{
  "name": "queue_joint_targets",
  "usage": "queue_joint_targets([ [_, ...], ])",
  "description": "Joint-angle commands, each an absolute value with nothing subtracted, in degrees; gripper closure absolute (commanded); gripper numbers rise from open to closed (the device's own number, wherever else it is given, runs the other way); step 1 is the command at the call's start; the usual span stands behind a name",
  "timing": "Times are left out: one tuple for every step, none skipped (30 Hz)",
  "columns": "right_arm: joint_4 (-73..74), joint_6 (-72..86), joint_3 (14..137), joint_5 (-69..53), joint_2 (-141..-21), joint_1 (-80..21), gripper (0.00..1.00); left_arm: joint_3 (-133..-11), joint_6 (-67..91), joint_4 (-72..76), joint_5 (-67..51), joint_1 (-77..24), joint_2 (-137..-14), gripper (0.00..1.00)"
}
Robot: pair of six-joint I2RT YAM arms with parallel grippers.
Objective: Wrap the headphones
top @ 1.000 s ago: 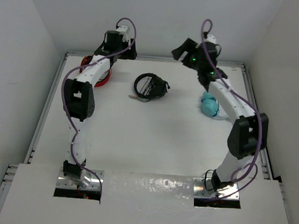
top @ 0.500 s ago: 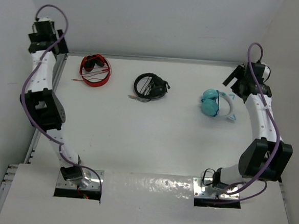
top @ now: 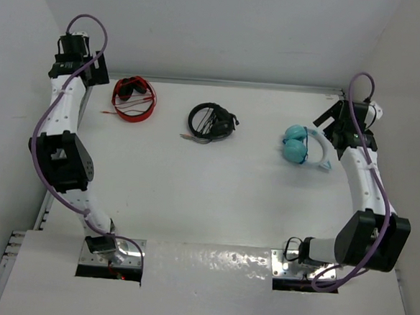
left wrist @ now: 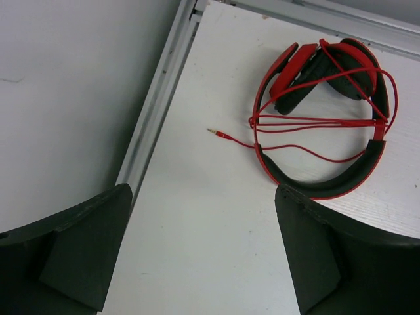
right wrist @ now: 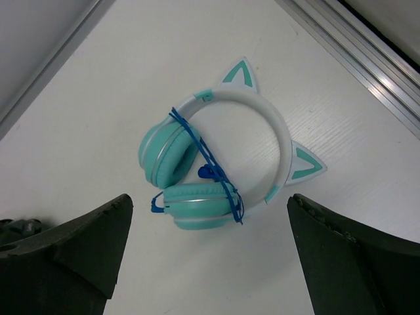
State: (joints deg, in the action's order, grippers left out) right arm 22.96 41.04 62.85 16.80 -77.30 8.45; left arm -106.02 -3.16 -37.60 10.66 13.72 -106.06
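Both arms reach out to the far corners of the table (top: 192,199), well apart from the job.

- My left fingers (left wrist: 79,256) are spread wide and hold nothing. They hang over the far left corner, and the red headphones (left wrist: 308,88) lie just ahead of them, cord looped across the band.
- My right fingers (right wrist: 72,252) are also spread wide and empty. They hover above the teal headphones (right wrist: 167,154), whose blue cord is wound round the cups.
- The black headphones (top: 211,121) lie at the far middle of the table, between the red set and the teal set. Neither arm touches them, and only the right wrist view shows a bit of them, at its left edge.
- From above, their cable (top: 207,120) looks bunched across the hoop of the band, with a short pale end poking out at the near left. It is too small to tell whether that is a proper wrap or a loose tangle.

Step in hand, as I judge it: no grasp is made and nothing is being wound. I am either staging for the wrap or standing clear of it.

Next move, if the cable needs winding: swing both arms in toward the centre and steady the band or a cup with one set of fingers. The other set then pinches the thin cable low near the table. That calls for a fine, well-aimed closing, since the cord is slim and dark against dark cups.
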Motion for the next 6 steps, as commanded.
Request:
queue_joint_targets([
  [22.06,42.98,62.84,19.07,-75.67,8.26,0.01,-106.52,-2.46,-36.48,10.11,14.59,-102.92,0.12],
  [21.97,43.33,62.67,18.72,-75.59,8.26,0.01,-106.44,-2.29,-36.47,9.24,14.59,-102.92,0.12],
  [21.97,43.16,62.58,18.2,-75.41,8.17,0.01,-106.17,-2.2,-36.47,8.71,14.5,-102.83,0.12],
  [20.93,42.37,61.97,16.63,-75.24,8.26,0.01,-106.08,-1.94,-36.47,7.57,14.59,-102.83,0.12],
  [20.31,42.19,61.53,16.35,-74.97,8.17,0.01,-105.91,-1.85,-36.56,7.12,14.5,-102.83,0.12],
  [19.61,42.19,61.09,16.43,-74.36,8.26,0.01,-105.56,-1.67,-36.48,6.77,14.5,-102.66,0.12],
])
